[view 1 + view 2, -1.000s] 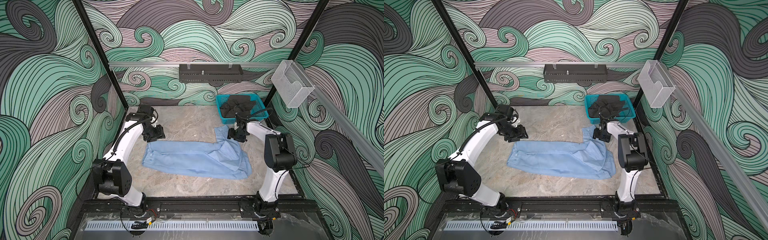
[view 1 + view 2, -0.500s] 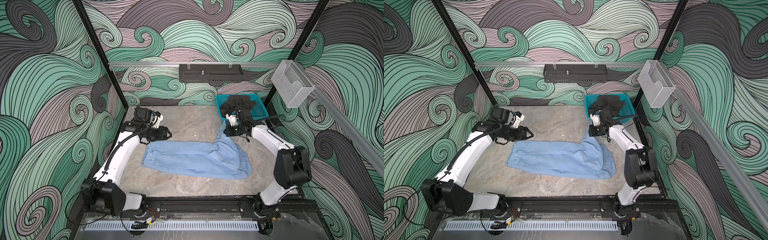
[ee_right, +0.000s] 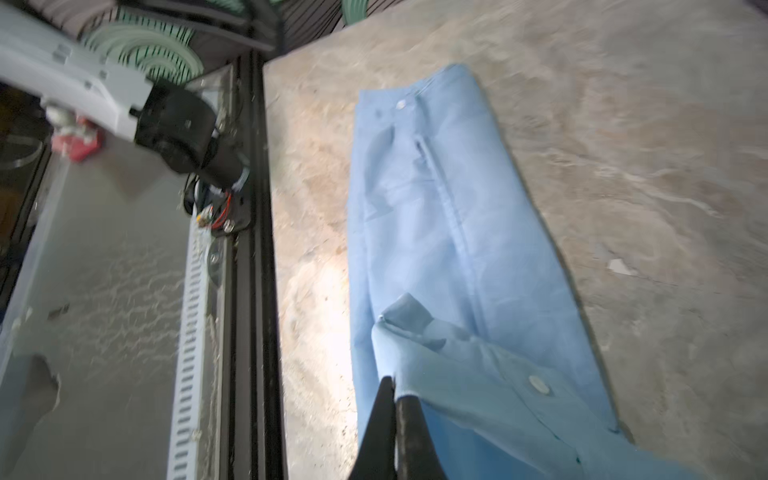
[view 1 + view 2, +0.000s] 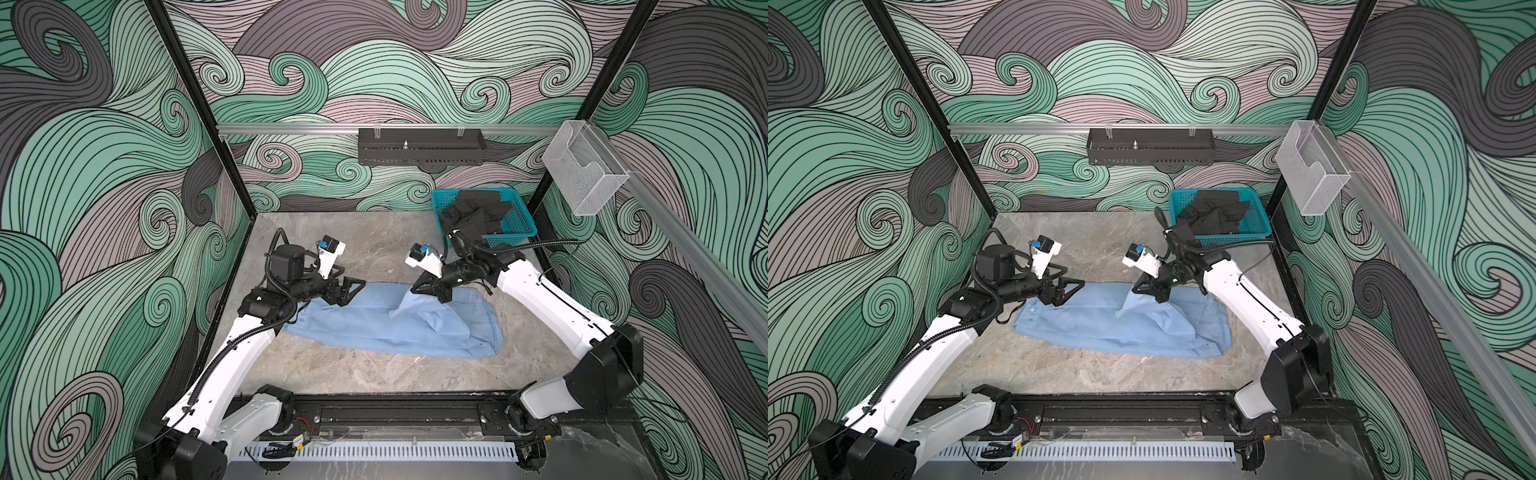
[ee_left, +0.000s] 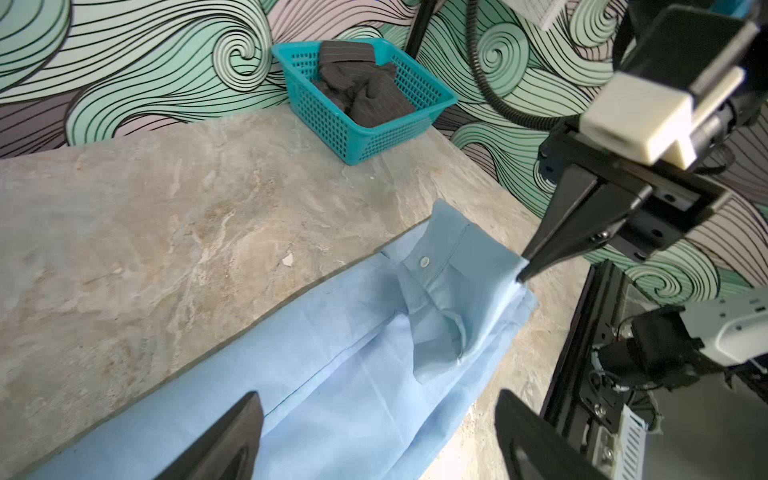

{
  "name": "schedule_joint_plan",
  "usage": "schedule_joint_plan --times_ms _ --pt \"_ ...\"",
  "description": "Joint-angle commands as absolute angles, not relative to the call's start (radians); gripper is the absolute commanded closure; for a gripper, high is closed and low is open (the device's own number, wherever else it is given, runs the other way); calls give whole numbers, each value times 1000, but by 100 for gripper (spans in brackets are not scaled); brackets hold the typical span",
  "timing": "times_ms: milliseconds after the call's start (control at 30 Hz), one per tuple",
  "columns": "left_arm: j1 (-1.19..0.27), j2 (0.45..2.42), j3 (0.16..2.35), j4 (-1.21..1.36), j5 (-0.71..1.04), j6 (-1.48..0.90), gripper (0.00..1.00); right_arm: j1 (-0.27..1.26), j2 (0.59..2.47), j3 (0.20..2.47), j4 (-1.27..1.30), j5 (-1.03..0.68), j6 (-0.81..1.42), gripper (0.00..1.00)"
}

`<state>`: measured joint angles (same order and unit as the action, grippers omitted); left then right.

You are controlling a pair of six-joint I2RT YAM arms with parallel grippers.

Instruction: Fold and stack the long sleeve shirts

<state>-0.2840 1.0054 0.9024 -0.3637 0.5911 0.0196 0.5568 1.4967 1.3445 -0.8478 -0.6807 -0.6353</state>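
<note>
**Sleeve swung in from the basket**

The light blue shirt (image 4: 374, 328) lies just in front of the teal basket (image 4: 517, 222), body unmoved. The 1 sleeve (image 5: 440, 316) that reached toward the basket now crosses the body, its cuff (image 3: 478, 370) pinched by the right gripper (image 4: 414, 289). The left gripper (image 4: 354, 292), farthest from the basket, has spread wide, empty. The sleeve fold looks underway.

The right gripper (image 4: 414, 289), fingers closed, is holding up a fold at 12 o'clock on the shirt (image 4: 374, 328); the left gripper (image 4: 355, 291) is hovering, fingers apart, at its 10 o'clock.
</note>
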Motion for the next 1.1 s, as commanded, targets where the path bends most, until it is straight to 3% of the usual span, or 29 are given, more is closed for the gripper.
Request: schedule_joint_plan --times_ms 0,300,567,600,633,700,867,1067 --pt "-295 977 889 -318 606 77 11 617 1557 1334 -1074 -501 -791 100" --pt "-321 996 881 -375 592 83 18 650 1629 1205 -1134 -115 -641 100" --pt "-468 1093 862 -386 479 162 14 625 1587 1135 -1010 -46 -570 100" --pt "-478 1106 866 -389 468 167 13 624 1559 1111 -977 -46 -564 87" --pt "-481 1114 874 -395 462 169 13 621 1523 1086 -949 -79 -557 62" --pt "-482 1116 877 -394 459 171 12 615 1451 1043 -892 -144 -519 44" --pt "-490 1164 878 -375 487 230 11 526 1298 992 -786 -292 -406 32" --pt "-528 1388 1005 -436 576 387 11 455 1262 995 -672 -399 -307 33"
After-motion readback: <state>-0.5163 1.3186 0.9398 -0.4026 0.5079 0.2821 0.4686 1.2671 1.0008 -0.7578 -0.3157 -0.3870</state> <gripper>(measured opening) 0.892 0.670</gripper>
